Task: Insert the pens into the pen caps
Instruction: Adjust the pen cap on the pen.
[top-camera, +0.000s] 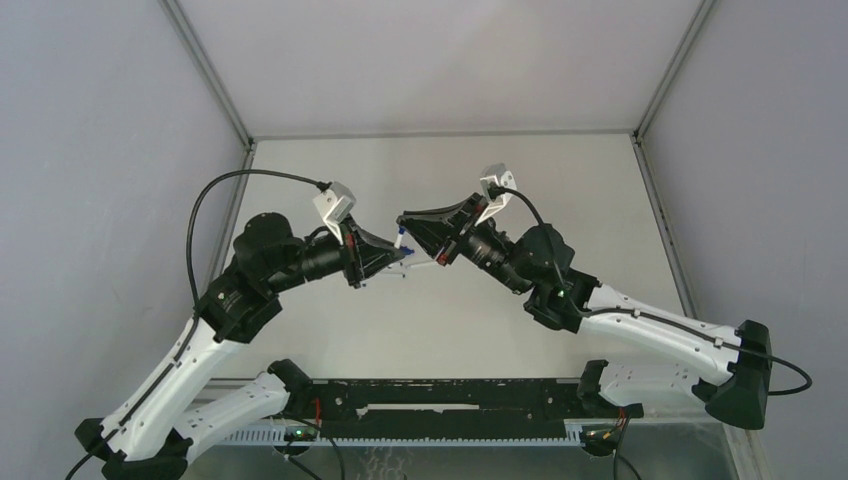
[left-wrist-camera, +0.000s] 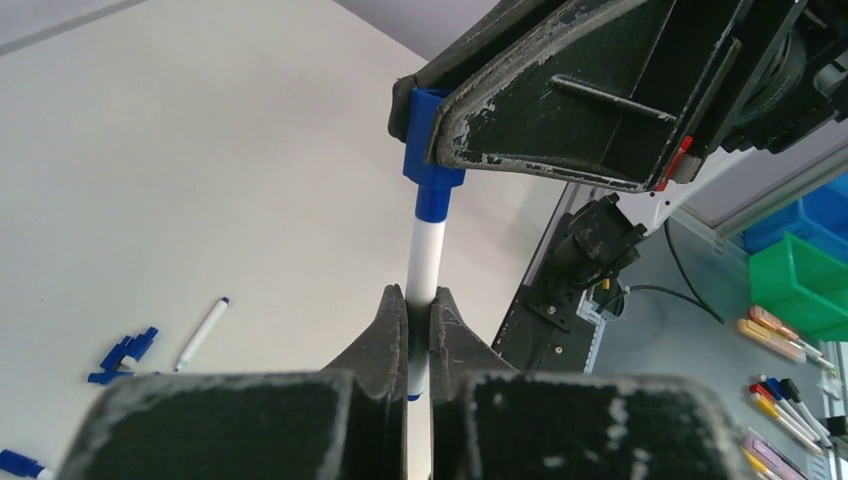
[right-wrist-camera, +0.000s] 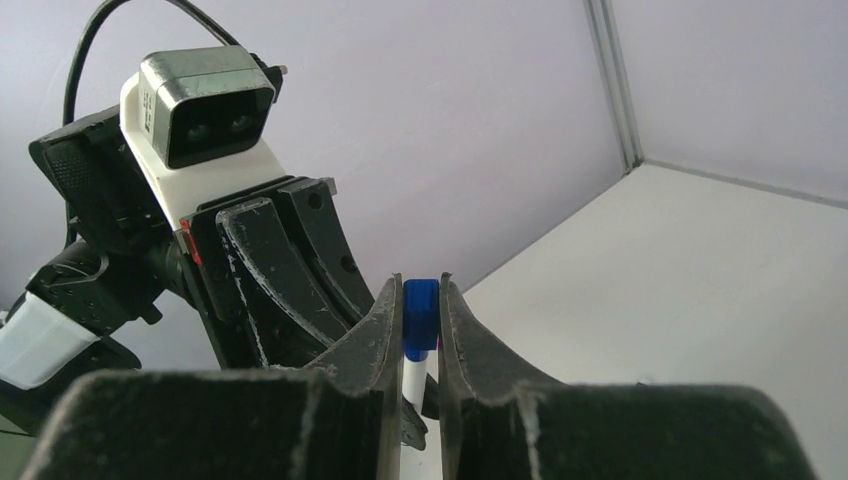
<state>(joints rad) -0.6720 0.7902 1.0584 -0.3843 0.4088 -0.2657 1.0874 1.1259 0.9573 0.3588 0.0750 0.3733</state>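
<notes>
**Gripping pen and cap, tip to tip**

Clamped on the barrel of a white pen (left-wrist-camera: 427, 250), the left gripper (left-wrist-camera: 420, 300) sits at the bottom centre of the left wrist view with its fingers pressed in from both sides. The pen rises from it towards the upper middle of the frame. There its top end meets the mouth of a dark blue cap (left-wrist-camera: 432, 180); how far in it sits cannot be told.

The right gripper (right-wrist-camera: 420, 300) is closed tight on that cap, one finger on each side, at the centre of the right wrist view. A short stretch of white pen shows below the cap.

From the top camera the two grippers meet nose to nose at mid-frame, above the pale worktop (top-camera: 520, 180).

On the worktop, at the lower left of the left wrist view, a loose pen (left-wrist-camera: 202, 333) lies near a small cluster of loose caps (left-wrist-camera: 125, 355).
</notes>
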